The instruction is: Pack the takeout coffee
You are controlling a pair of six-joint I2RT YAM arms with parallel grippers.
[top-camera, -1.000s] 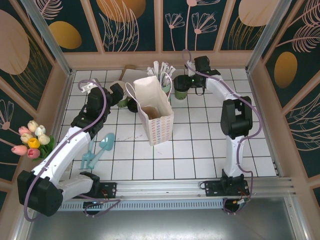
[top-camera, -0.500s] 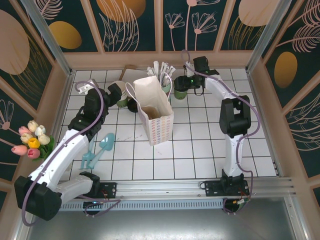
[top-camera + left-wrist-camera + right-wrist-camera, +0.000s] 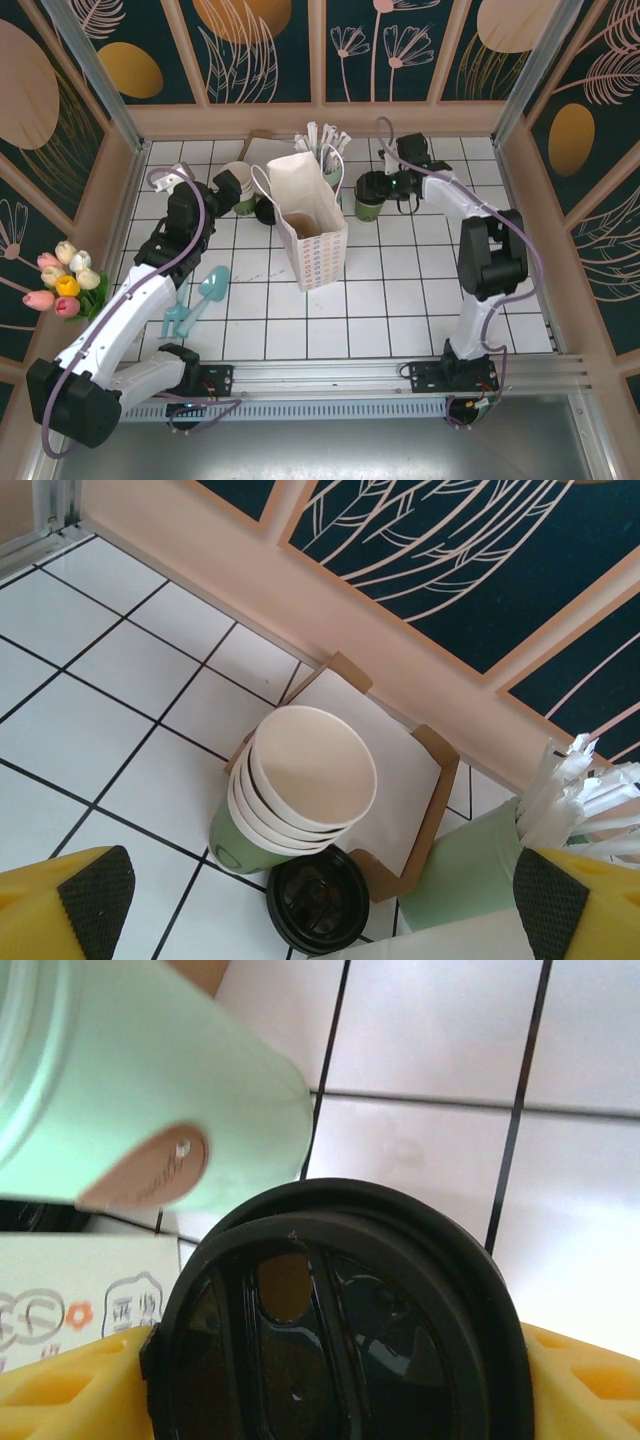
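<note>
Your table (image 3: 400,300) is a white tiled top with dark grout lines. A white paper bag (image 3: 310,225) stands open a little behind its middle. Toward the far left corner you have a stack of pale green cups (image 3: 305,780) standing in front of a brown cardboard sheet (image 3: 435,755), with a loose black lid (image 3: 318,900) flat on the tiles touching the stack. Behind the bag stands a pale green cup of white wrapped sticks (image 3: 332,175). Right of the bag is the takeout coffee (image 3: 372,192); you can't tell whether its base rests on the tiles. Two teal utensils (image 3: 195,300) lie near the left edge.
</note>
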